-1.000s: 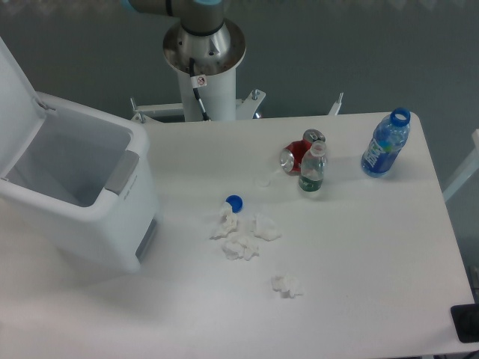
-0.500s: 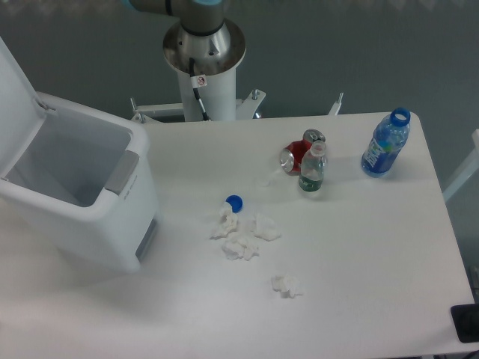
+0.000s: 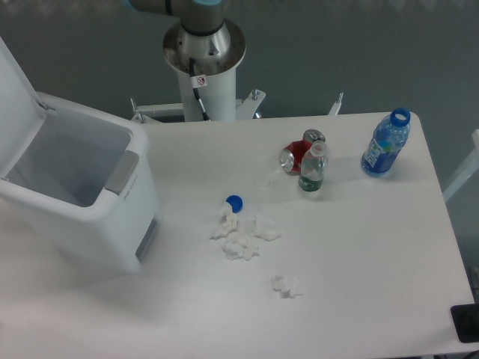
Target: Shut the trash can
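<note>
Nearest me, a lone tissue wad (image 3: 285,285) is lying on the white table (image 3: 359,262). Just beyond, three more crumpled tissues (image 3: 241,235) are sitting w/ a blue bottle cap (image 3: 234,201) touching them. The trash can (image 3: 82,202) is standing at the table's left side, lid (image 3: 16,105) tilting up & back, bin wide open. Further back, a small capped bottle (image 3: 312,169) is standing against a red crushed can (image 3: 299,152); a blue bottle (image 3: 385,143), capped, is sitting near the right edge. Behind, the arm's base (image 3: 203,52) is showing; pincer isn't in frame, so can't tell its state.
</note>
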`<state>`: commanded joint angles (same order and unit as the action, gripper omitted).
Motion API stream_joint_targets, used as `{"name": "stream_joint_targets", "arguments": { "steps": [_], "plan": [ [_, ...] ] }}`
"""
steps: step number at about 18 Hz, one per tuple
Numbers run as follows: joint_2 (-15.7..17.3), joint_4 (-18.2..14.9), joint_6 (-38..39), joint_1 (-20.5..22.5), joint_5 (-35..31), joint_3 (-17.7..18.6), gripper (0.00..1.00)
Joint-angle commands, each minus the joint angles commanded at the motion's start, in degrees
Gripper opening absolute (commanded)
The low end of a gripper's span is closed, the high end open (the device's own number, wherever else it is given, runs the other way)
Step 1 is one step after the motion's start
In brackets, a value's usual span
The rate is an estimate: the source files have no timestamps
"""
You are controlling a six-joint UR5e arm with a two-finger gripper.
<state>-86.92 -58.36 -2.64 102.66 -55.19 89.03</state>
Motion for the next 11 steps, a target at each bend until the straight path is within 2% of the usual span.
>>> {"name": "stream_joint_targets", "arguments": {
  "steps": [11],
  "plan": [
    [0.0,0.0,-0.18,0.09,-2.99,0.53,1.0]
  ]
}}
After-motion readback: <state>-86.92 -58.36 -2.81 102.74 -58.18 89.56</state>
